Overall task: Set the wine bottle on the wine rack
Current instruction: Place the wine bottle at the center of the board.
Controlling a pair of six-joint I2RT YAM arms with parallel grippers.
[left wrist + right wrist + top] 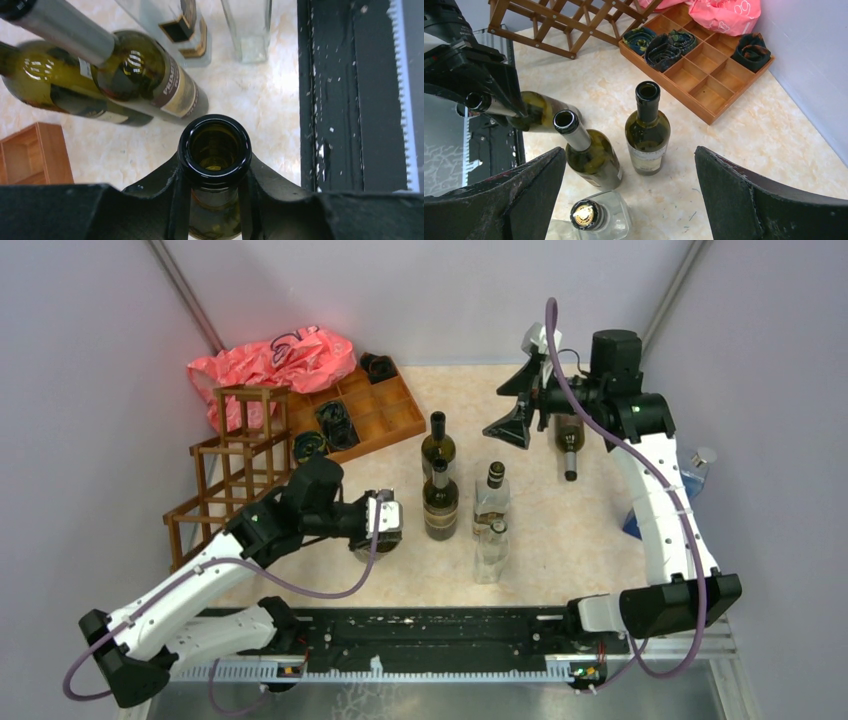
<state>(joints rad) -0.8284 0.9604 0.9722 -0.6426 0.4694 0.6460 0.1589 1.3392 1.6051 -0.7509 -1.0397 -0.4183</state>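
My left gripper point(385, 523) is shut on the neck of a green wine bottle point(366, 546) that it holds tilted near the front left. In the left wrist view its fingers point(172, 200) clamp the neck just under the open mouth of this bottle point(215, 150). The right wrist view shows the same bottle point(541, 112) at the left. The dark brown wine rack point(235, 475) stands left of it, by the left wall, and shows in the right wrist view point(569, 20). My right gripper point(515, 405) is open and empty, high over the back right point(630, 165).
Two green bottles point(437, 445) point(440, 502) and two clear bottles point(492, 498) point(492, 550) stand mid-table. Another bottle point(570, 445) lies under the right arm. An orange-brown tray point(385, 405) and a pink bag point(275, 360) lie at the back left. A blue bottle point(695, 475) is at the right edge.
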